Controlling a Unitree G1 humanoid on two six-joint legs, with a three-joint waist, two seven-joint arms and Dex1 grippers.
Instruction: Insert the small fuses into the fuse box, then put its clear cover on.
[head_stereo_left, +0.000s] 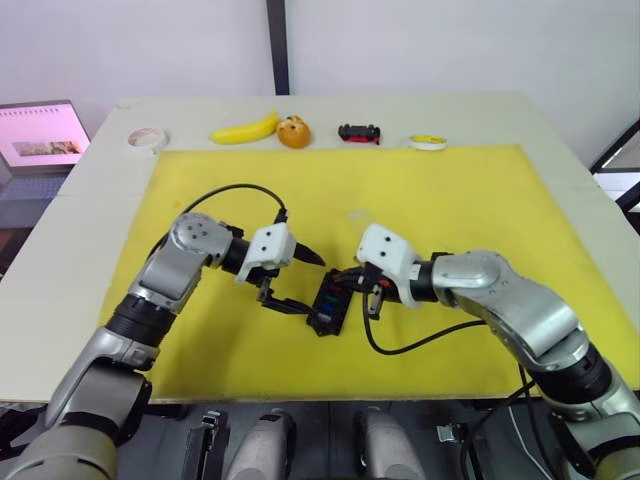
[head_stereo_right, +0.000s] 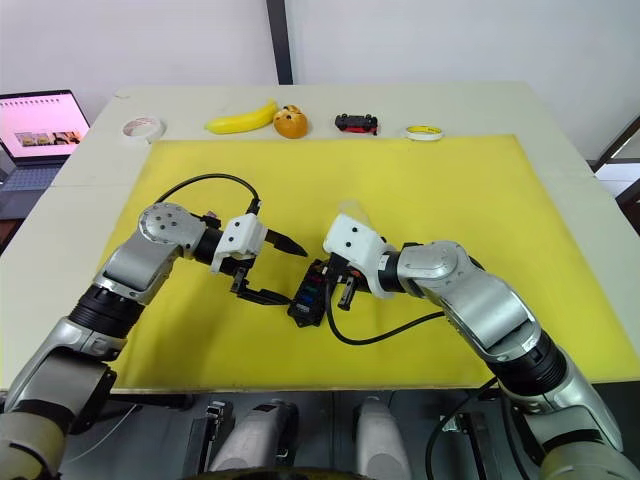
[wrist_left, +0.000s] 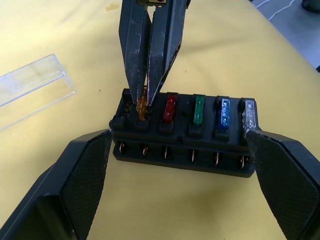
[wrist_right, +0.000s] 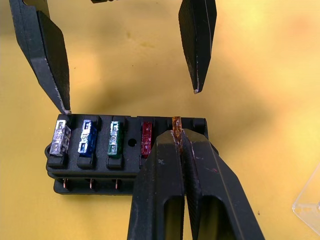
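The right gripper (wrist_right: 177, 137), fingers pinched together on the orange fuse (wrist_left: 142, 106), holds it at the slot next to the empty end slot of the fuse box (wrist_left: 182, 137) on the yellow mat (head_stereo_left: 480, 210). The left gripper (wrist_left: 177, 165) spreads wide around the box. Red, green, blue and grey fuses sit seated; the clear cover (wrist_left: 30, 85) lies near.

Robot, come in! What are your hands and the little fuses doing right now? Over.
Right gripper shut on orange fuse, seating it in fuse box. Left gripper open, straddling the box. Red, green, blue, grey fuses seated. Clear cover off, lying beside. Nothing blocking.
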